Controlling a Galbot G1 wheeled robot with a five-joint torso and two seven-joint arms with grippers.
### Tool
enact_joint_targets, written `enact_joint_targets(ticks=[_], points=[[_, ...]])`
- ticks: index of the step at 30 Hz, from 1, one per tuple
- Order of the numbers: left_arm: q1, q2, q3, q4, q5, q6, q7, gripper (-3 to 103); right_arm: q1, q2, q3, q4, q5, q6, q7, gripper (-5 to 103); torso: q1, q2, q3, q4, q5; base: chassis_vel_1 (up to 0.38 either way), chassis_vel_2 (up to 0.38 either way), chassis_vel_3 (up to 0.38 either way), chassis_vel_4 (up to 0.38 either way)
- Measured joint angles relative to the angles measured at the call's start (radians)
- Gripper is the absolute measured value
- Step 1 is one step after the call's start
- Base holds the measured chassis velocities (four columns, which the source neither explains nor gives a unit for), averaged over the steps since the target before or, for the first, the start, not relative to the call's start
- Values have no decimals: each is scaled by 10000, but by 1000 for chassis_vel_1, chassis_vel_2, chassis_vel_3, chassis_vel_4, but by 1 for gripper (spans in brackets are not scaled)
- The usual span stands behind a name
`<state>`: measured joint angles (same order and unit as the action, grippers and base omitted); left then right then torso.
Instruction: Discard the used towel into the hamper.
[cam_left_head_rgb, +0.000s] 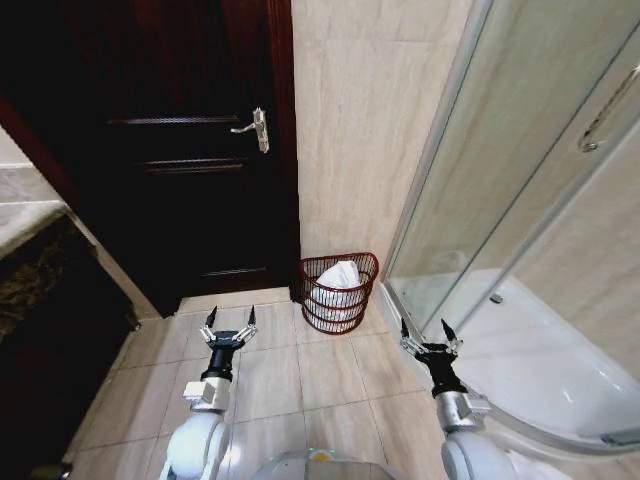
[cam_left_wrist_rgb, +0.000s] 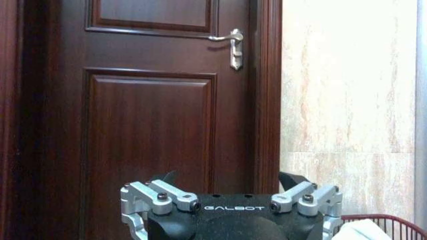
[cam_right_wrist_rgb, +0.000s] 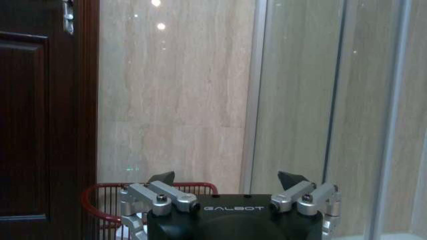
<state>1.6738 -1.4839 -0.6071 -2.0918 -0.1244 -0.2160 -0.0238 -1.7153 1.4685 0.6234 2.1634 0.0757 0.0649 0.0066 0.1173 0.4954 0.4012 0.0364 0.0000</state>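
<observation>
White towel (cam_left_head_rgb: 340, 277) heaped inside hamper (cam_left_head_rgb: 339, 293), peak above rim. Left gripper (cam_left_head_rgb: 229, 324) and right gripper (cam_left_head_rgb: 431, 335) short of hamper, fingers wide, empty. Risk: towel slumping over rim.

Tiled bathroom corner.
Dark wooden door (cam_left_head_rgb: 190, 150) beside beige tile wall (cam_left_head_rgb: 365, 120); glass shower screen (cam_left_head_rgb: 520, 170), beige floor tiles (cam_left_head_rgb: 300, 380).

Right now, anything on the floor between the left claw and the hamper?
No. In the head view, only bare floor tile lies between the open left claw and the hamper, which holds a white towel.
</observation>
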Motion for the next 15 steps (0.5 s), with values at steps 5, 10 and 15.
enact_joint_targets(ticks=[5, 10, 15], points=[[14, 31, -149, -28, -27, 37, 31, 100, 32, -11, -96, 48, -11, -124, 58, 100, 0, 0, 0, -1, 0, 90, -93, -92, 84], [23, 32, -216, 55, -33, 11, 52, 100, 31, -9, -248, 66, -49, -132, 161, 100, 0, 0, 0, 0, 0, 93, -95, -98, 95], [0, 73, -35, 261, -18, -29, 58, 100, -106, -52, -387, 117, -126, -93, 412, 100, 0, 0, 0, 2, -1, 97, -97, -92, 102]])
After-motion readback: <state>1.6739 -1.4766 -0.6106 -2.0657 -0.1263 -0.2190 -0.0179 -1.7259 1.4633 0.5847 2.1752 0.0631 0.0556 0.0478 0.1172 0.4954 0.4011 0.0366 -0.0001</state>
